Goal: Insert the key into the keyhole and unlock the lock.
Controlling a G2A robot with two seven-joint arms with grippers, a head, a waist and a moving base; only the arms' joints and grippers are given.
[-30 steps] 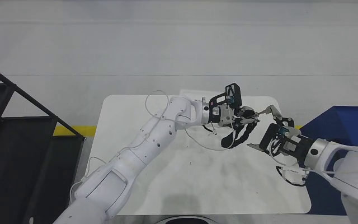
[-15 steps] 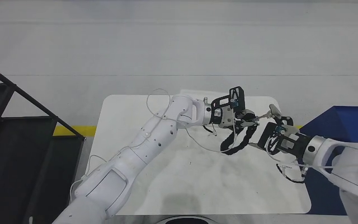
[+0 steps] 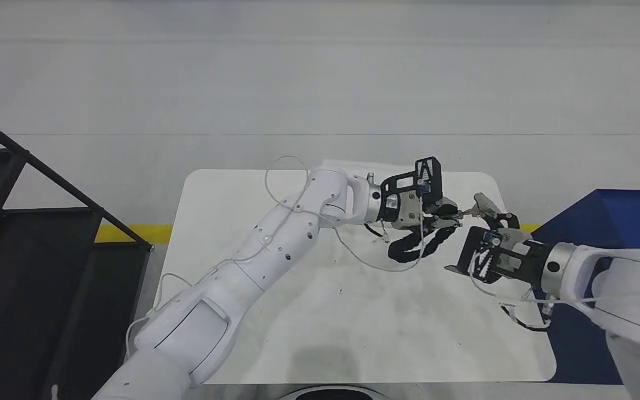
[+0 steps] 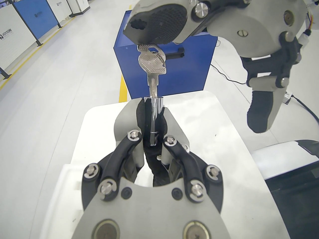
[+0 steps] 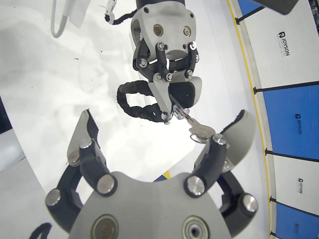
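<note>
Holding the lock: the left gripper (image 5: pixel 174 103) is squeezed tight on the shiny lock (image 4: pixel 154 111), up above the white counter (image 3: pixel 300 330).
Key: the key (image 4: pixel 152 63) sticks out of the lock's keyhole (image 4: pixel 153 98). Its tip is inside and its flat head points away from the lock.
Right gripper: the right gripper (image 5: pixel 164 116) is wide open and grips nothing. One finger (image 4: pixel 159 21) looks to touch the key's head. The other is well away from the lock.
Cable: the black cable (image 5: pixel 139 115) loops out beside the lock.
What changed: a second ago the two grippers were a bit farther apart. The cable loop has swung back, away from the key. The key looks to be in the lock the whole time.
What it means: I think the putting-in part is not quite done. Turning is left too, so the right gripper must close on the key's head first.
</note>
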